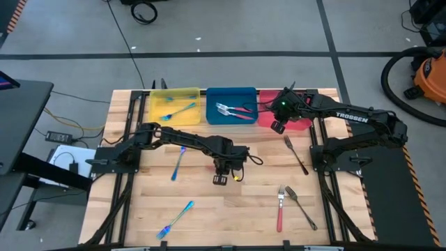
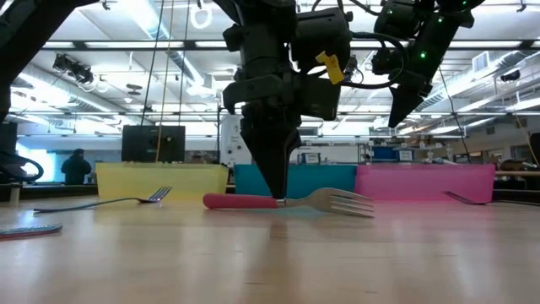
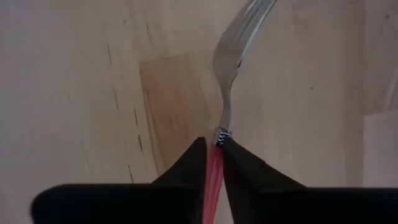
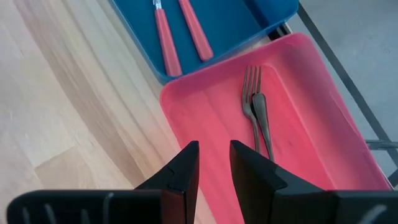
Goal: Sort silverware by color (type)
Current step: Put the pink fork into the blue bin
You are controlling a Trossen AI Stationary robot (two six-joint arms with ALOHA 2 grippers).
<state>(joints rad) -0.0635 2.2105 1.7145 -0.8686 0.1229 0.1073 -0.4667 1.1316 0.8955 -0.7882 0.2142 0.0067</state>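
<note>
My left gripper (image 1: 221, 174) stands at the table's middle, pointing down, shut on a red-handled silver fork (image 2: 291, 201). My right gripper (image 1: 277, 127) hangs narrowly open and empty over the pink tray (image 4: 205, 118), where two dark forks (image 4: 255, 109) lie flat. Red-handled pieces (image 1: 237, 110) lie in the blue tray (image 1: 231, 94), and a blue-teal fork (image 1: 178, 110) lies in the yellow tray (image 1: 174, 94). Loose on the table lie two iridescent pieces (image 1: 179, 164) (image 1: 174, 219), two dark forks (image 1: 295, 153) (image 1: 302, 208) and a red-handled fork (image 1: 280, 209). My left gripper pinches the fork's red handle (image 3: 213, 165) between its two fingers, at the end next to the silver neck. The fingers come from above, pointing down, and lie across the fork. The fork lies level at table height; whether it is lifted clear I cannot tell.
The three trays stand side by side along the table's far edge. The right arm's base (image 1: 341, 157) stands at the right, the left arm's base (image 1: 115, 157) at the left. Bare wood shows at the table's near middle (image 1: 230, 216).
</note>
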